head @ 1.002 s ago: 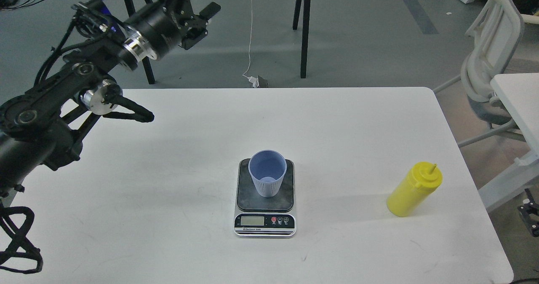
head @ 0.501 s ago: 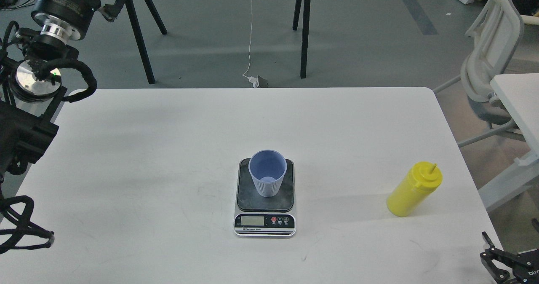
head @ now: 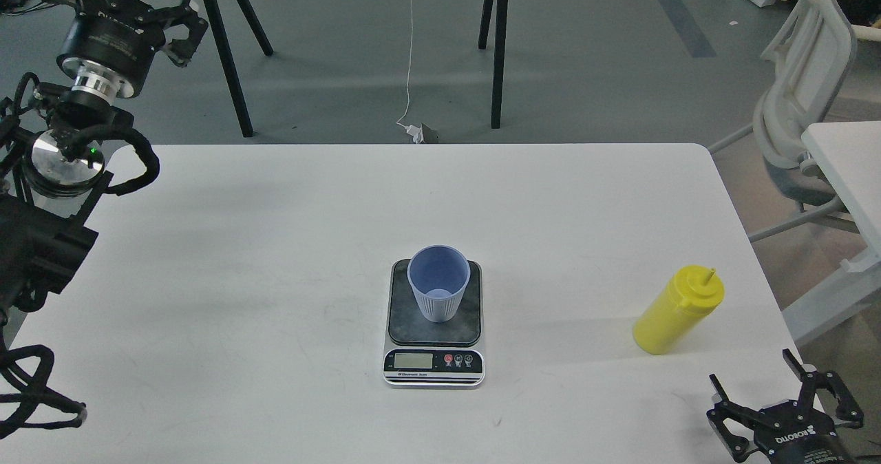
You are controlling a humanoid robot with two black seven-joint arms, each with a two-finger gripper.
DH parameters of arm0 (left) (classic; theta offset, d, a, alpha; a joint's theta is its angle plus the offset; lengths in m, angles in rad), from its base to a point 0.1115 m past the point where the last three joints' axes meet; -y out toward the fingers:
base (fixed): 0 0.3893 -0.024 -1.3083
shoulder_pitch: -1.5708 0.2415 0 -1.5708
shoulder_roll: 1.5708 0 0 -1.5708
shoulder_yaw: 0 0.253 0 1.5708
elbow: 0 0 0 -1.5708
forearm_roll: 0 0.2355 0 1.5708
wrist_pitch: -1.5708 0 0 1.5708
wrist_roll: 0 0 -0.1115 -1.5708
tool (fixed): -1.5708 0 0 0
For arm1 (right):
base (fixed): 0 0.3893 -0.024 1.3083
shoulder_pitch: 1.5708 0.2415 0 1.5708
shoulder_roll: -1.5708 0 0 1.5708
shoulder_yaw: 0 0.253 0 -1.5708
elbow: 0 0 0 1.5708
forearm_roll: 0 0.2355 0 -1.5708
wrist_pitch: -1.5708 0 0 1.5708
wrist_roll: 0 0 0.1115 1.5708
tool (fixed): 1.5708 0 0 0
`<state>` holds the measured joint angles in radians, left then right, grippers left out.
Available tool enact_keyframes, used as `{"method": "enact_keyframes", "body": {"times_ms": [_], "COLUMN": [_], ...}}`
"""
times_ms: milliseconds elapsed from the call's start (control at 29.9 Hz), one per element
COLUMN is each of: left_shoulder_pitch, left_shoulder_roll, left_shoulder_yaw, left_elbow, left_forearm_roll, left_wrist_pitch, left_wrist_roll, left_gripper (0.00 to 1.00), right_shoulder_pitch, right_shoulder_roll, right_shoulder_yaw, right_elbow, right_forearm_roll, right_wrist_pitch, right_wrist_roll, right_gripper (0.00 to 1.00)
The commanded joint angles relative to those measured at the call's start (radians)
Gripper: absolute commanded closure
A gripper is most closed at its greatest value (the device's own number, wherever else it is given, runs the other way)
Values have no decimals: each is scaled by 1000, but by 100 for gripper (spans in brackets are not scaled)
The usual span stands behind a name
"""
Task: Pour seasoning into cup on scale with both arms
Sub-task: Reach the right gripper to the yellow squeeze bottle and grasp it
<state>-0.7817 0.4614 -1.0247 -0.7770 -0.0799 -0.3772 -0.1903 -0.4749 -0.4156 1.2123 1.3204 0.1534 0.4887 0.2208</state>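
Right gripper (head: 784, 398) now risen well into view at the bottom right corner, below and right of the seasoning (head: 676, 310), fingers (head: 840, 398) spread apart; half a second ago only its fingers and part of its palm showing there. Left gripper (head: 180, 32) pulled far up and left of the scale (head: 433, 322), away from its earlier reach over the floor, then lowered slightly.

ribbed plastic cup (head: 438, 283), scuffed dark scale (head: 433, 326), matt white table (head: 275, 257).
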Motion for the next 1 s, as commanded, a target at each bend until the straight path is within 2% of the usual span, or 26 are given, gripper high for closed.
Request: {"method": "enact_keyframes", "body": {"times_ms": [0,768,969], "left_shoulder_pitch": [1,15,12], "left_shoulder_roll": [5,48,49], "left_shoulder_yaw": [-2,6,8], "left_elbow": [-1,1,1], "left_forearm_roll": [0,8,8], "left_wrist_pitch": [3,-3,0], "left_wrist_roll": [0,3,5], "left_gripper": [0,0,0], "right_shoulder_pitch": [61,232,223], "right_shoulder_roll": [64,172,169], "right_shoulder_yaw": [-56,-93,-97], "right_elbow": [-58,-99,-102], "right_forearm_roll": [-6,-6,-5], "right_wrist_pitch": [0,0,0], "right_wrist_roll": [-11,-14,-14], "right_gripper": [1,1,1]}}
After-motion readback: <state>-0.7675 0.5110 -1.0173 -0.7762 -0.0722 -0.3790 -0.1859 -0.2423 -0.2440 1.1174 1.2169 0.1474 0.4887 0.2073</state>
